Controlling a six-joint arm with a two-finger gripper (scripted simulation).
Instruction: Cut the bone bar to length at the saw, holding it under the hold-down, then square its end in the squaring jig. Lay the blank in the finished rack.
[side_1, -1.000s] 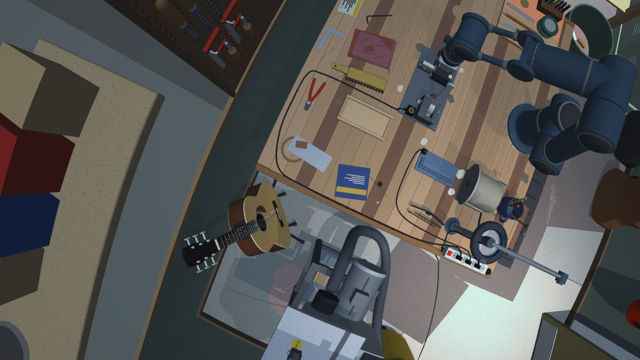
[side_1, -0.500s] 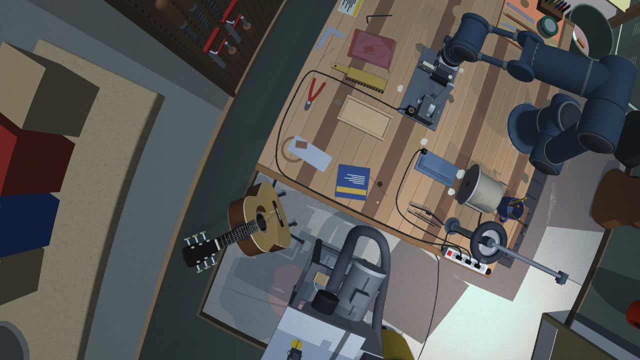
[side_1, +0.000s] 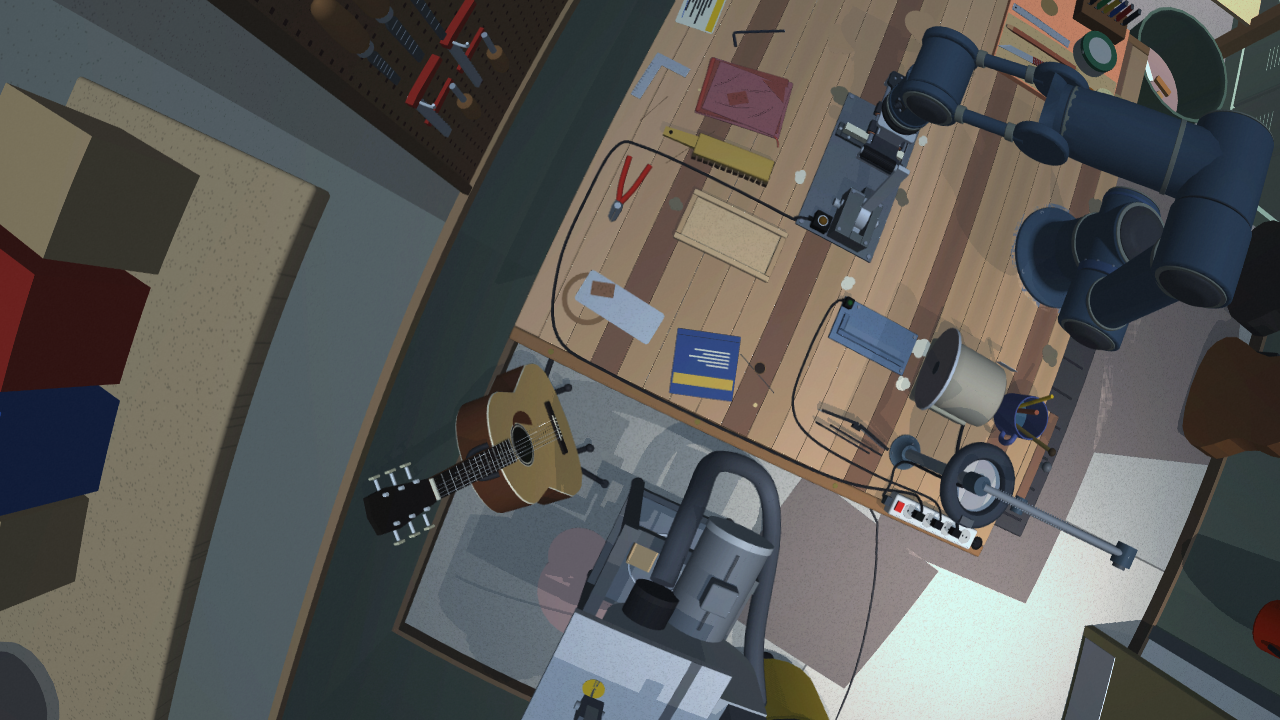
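Note:
The bone bar [side_1: 857,131] is mostly hidden under my gripper; only a pale end shows on the far part of the saw's grey plate [side_1: 855,179]. My gripper [side_1: 882,148] stands over that spot, closed on the bar. The saw head [side_1: 855,219] sits at the near end of the plate. The squaring jig [side_1: 877,336], a blue-grey block, lies nearer on the bench. The finished rack [side_1: 730,235], a shallow wooden tray, lies left of the saw and holds nothing.
A dark red book [side_1: 743,97] lies beyond the rack, with a brush [side_1: 721,154] between them. A white spool [side_1: 962,381] and blue cup [side_1: 1025,416] stand near the jig. Cables run across the bench to a power strip [side_1: 931,519]. Red pliers [side_1: 629,186] lie left.

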